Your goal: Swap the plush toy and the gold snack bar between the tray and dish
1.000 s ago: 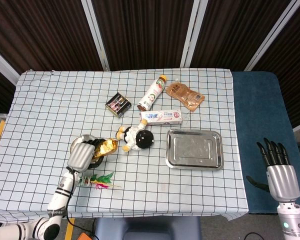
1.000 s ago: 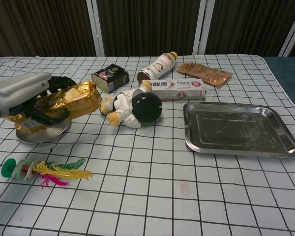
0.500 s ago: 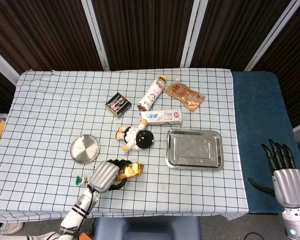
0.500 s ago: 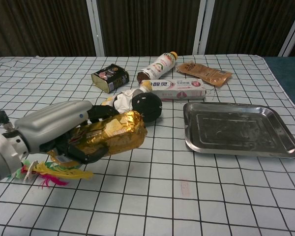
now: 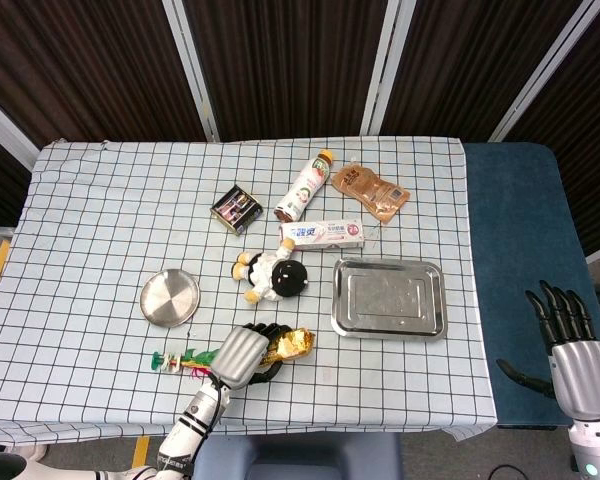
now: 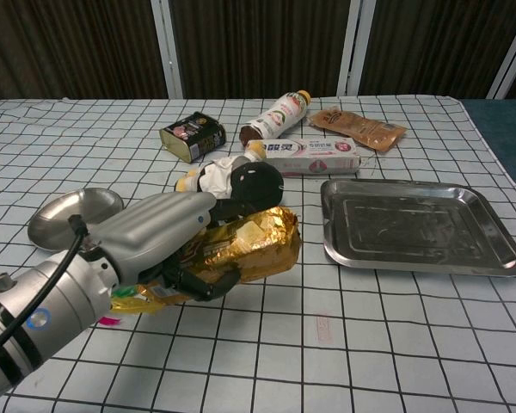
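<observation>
Left hand (image 5: 242,355) held the gold snack bar (image 5: 292,345), fingers wrapped round the crinkled wrapper; chest view showed the same grip, bar (image 6: 254,245) sticking out right of the hand (image 6: 159,237). A second before, that hand sat over the dish with the bar in it; half a second before, it was already off the dish and near the front edge of the table. At this moment it had shifted further right, bar now in front of the plush toy (image 5: 273,276) and roughly halfway between dish (image 5: 170,298) and tray (image 5: 389,299). Reading: bar was out of the dish and on its way to the cloth in front of the plush toy, so first half of the swap was in transit, not placed.

Dish was bare, nothing in it. Tray was bare too in both views (image 6: 417,225). Plush toy lay on the checked cloth between dish and tray, in neither container, just behind the carried bar; whether bar touched it could not be told. Toy would still need moving to the dish.

Right hand (image 5: 572,338) hung off the table's right side over the blue surface, fingers spread, holding nothing.

Feather toy (image 5: 180,359) lay just left of the left hand.
</observation>
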